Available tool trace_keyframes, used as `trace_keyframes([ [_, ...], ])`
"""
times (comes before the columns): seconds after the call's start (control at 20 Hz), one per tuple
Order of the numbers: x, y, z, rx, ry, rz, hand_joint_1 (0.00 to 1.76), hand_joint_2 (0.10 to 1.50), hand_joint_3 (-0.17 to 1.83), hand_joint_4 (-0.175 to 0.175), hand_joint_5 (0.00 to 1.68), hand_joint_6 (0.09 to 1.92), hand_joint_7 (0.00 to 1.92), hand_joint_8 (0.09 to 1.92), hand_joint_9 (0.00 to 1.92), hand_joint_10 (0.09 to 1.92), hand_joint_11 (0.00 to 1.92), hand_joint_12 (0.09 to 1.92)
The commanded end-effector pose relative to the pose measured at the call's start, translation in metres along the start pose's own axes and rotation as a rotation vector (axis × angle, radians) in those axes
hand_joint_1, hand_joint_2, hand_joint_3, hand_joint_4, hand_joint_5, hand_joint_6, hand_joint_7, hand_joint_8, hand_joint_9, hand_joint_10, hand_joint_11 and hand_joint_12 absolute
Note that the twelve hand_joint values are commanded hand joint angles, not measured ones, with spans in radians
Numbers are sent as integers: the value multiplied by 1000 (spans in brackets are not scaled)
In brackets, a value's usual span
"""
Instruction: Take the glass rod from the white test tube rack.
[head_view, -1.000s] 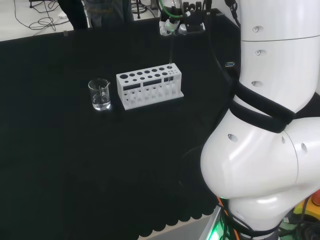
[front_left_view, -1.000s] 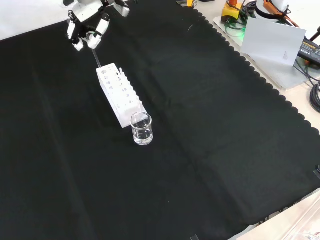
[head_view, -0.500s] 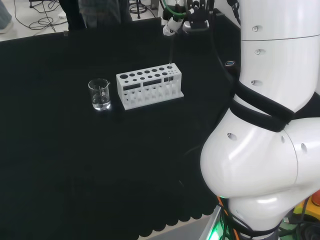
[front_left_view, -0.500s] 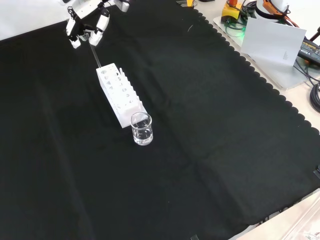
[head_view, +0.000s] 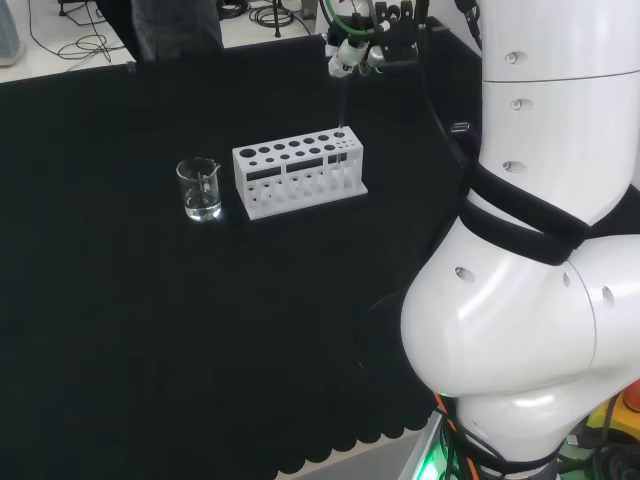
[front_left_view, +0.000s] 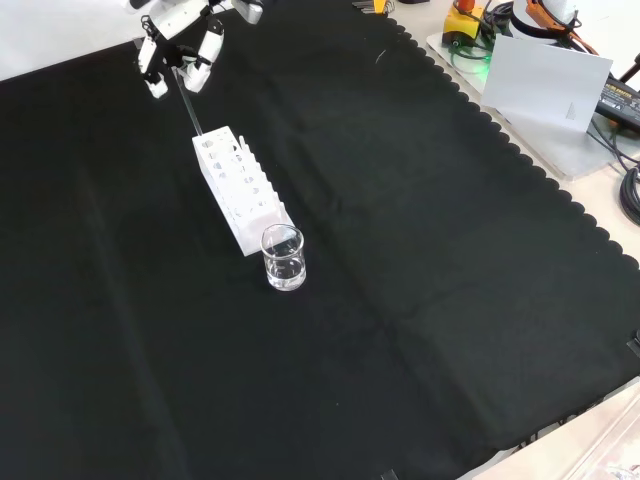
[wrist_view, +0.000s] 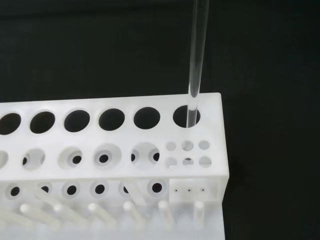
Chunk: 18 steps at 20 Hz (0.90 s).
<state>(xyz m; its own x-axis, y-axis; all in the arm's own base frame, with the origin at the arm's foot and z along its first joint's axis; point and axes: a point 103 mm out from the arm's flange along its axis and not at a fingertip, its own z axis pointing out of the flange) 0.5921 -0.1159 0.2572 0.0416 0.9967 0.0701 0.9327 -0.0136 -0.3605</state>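
The white test tube rack stands on the black cloth, with rows of round holes in its top. A clear glass rod stands nearly upright in the rack's end hole. In the wrist view its lower end is hidden down in that hole. The hand is above the rack, its fingers pinched on the rod's upper end.
A small glass beaker with a little clear liquid stands just off the rack's other end. The arm's white links take up the head view's right. A white board and cables lie beyond the cloth's scalloped edge.
The hand has drifted slightly right in the head view, with the rod still in the end hole. Rack and beaker have not moved.
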Motion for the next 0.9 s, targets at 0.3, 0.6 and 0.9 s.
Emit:
trace_keyframes([
  [0.3,-6,5,7,14,-4,6,1072,1082,-175,-97,600,785,623,796,1472,424,1708,633],
  [0.6,-12,2,6,26,1,18,1070,1082,-175,-98,602,785,633,798,1479,424,1725,626],
  [0.9,-9,4,11,-14,44,-8,1073,1088,-175,-107,616,789,665,805,1504,431,1736,621],
])
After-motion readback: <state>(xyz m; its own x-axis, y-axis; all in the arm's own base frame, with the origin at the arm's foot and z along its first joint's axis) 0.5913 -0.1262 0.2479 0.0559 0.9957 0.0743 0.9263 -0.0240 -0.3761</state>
